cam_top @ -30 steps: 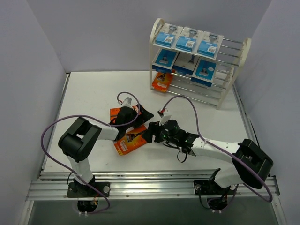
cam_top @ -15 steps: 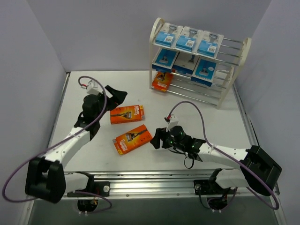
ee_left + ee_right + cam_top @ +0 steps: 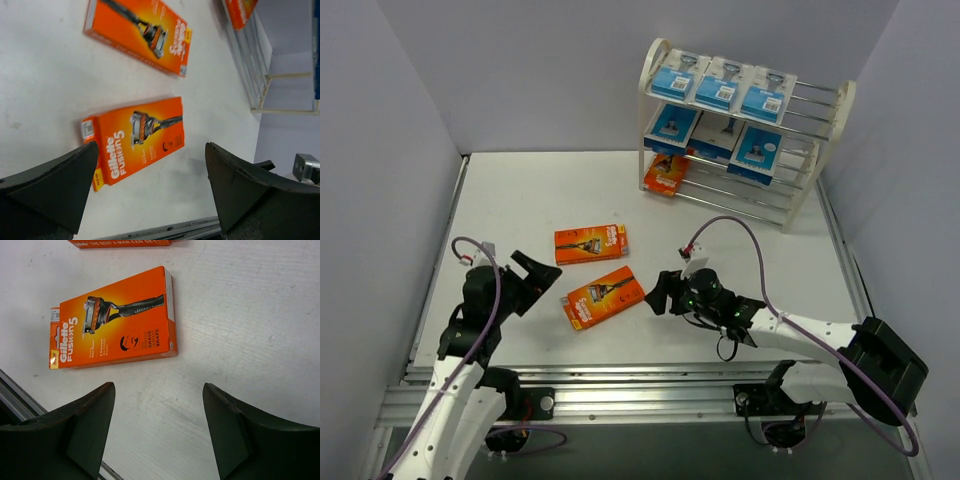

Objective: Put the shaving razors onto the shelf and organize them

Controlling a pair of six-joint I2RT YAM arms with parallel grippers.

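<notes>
**Two boxes left on the table, both grippers empty**

Our right gripper [image 3: 658,292] has its jaws partly apart with nothing between them. It sits low over the table [image 3: 520,200], just beside the right end of the near box [image 3: 604,297] and not touching it. In the right wrist view the box lies flat ahead of the fingers, face up. Our left gripper [image 3: 535,272] has its jaws spread wide and is also empty. It points at the same box from the left, a little further off.

The far box [image 3: 590,243] lies flat just beyond the near one. A third box [image 3: 666,173] is already on the bottom tier of the shelf [image 3: 845,110], at its left end. Six blue packs [image 3: 720,88] fill the top and middle tiers, three to each.

We judge the task mostly done: only the two boxes remain.

The right arm reaches low and long across from its base. The left arm is folded close to its base, with its wrist turned toward the boxes.
</notes>
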